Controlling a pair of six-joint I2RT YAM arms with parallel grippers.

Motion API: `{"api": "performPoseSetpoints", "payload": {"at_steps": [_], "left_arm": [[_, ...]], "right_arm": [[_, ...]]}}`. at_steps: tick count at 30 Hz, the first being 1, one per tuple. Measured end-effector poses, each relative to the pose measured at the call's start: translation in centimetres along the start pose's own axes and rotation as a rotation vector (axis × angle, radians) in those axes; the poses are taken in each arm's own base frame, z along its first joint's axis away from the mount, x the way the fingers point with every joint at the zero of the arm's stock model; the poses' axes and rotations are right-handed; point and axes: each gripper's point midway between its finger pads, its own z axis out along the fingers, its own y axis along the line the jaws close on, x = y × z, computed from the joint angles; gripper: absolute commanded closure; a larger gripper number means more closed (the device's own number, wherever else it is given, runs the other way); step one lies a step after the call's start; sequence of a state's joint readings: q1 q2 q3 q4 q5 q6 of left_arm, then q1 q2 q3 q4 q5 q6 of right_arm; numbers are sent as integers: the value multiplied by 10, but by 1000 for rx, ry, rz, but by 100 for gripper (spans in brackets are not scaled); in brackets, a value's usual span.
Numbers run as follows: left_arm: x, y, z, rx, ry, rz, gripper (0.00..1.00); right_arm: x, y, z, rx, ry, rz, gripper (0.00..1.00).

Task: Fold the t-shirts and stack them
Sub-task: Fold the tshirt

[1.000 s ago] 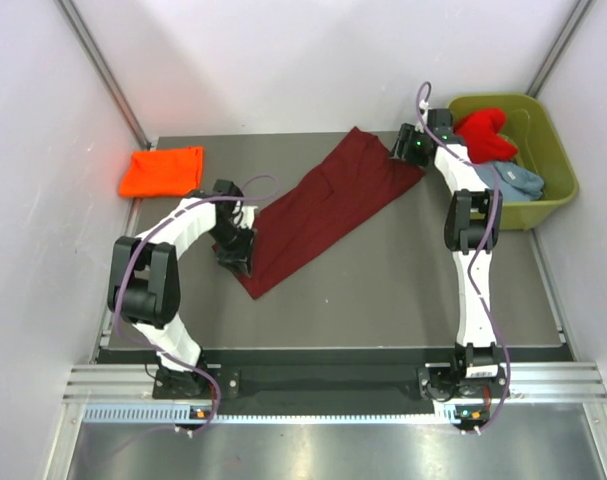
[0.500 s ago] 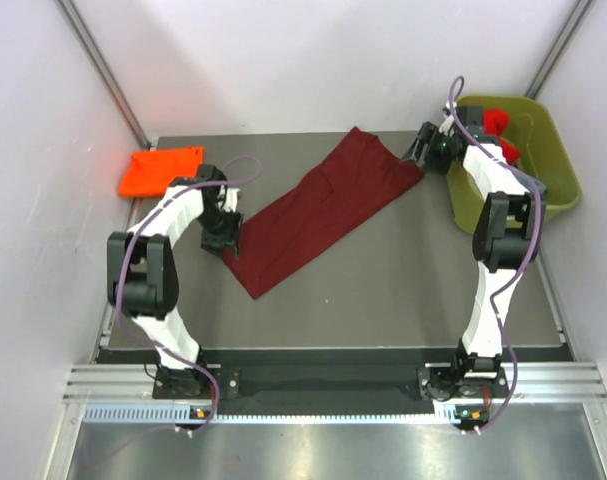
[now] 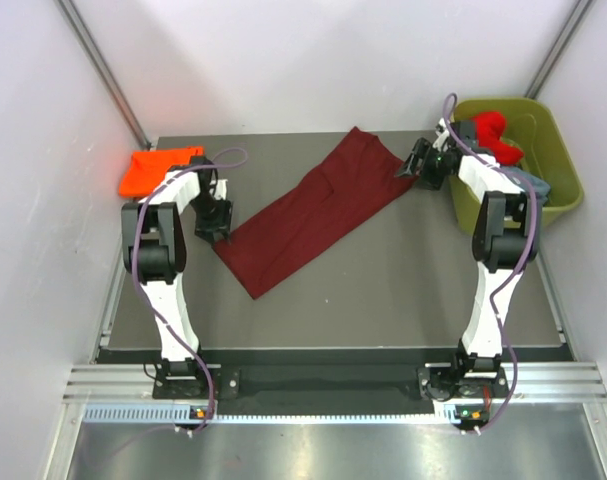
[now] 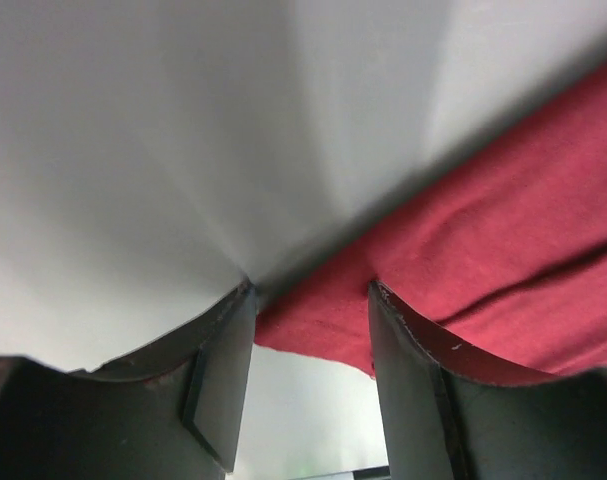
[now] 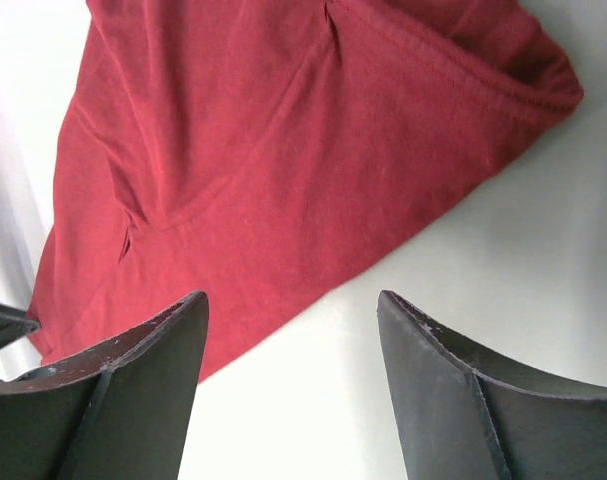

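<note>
Soft matt cloth maroon t-shirt (image 3: pixel 313 215)

No legible text, label or number on anything

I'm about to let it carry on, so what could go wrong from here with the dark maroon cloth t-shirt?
The dark maroon cloth t-shirt lies diagonally with the open left gripper and open right gripper at opposite ends; uneven grabs could skew the fold. The left gripper sits close to the folded bright orange t-shirt and might nudge it.
</note>
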State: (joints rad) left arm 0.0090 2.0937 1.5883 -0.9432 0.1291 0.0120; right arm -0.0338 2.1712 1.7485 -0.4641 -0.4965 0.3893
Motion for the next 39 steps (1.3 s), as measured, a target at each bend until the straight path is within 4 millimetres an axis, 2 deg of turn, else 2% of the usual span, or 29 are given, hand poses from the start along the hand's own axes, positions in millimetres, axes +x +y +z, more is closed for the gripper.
{"api": "performPoseSetpoints", "payload": {"at_steps": [4, 5, 9, 12, 14, 18, 22, 29, 32, 33, 36, 39], "left_arm": [[0, 2, 1, -1, 7, -2, 51], [0, 2, 1, -1, 7, 0, 58], [0, 4, 2, -1, 9, 5, 68], [0, 4, 2, -1, 10, 7, 72], [1, 4, 2, 0, 11, 6, 74], [1, 3, 2, 8, 12, 5, 80], [1, 1, 2, 20, 11, 4, 99], [2, -1, 3, 39, 15, 2, 100], [3, -1, 4, 46, 15, -1, 100], [4, -1, 4, 49, 14, -2, 100], [9, -2, 3, 59, 18, -5, 100], [18, -5, 3, 72, 32, -8, 100]], "right_arm": [[-5, 0, 6, -11, -16, -14, 32], [-8, -1, 8, -13, -21, -17, 32], [-14, 0, 17, -21, -34, -29, 32], [-9, -5, 26, -10, -15, -18, 32], [0, -15, 32, 20, 14, 8, 32], [11, -26, 33, 68, 42, 31, 33], [13, -28, 32, 80, 42, 39, 33], [7, -33, 33, 112, 25, 32, 38], [0, -36, 38, 127, 11, 12, 61], [-1, -37, 41, 134, 8, 4, 78], [-3, -43, 49, 153, 5, 3, 92], [-8, -43, 53, 160, 1, -3, 95]]}}
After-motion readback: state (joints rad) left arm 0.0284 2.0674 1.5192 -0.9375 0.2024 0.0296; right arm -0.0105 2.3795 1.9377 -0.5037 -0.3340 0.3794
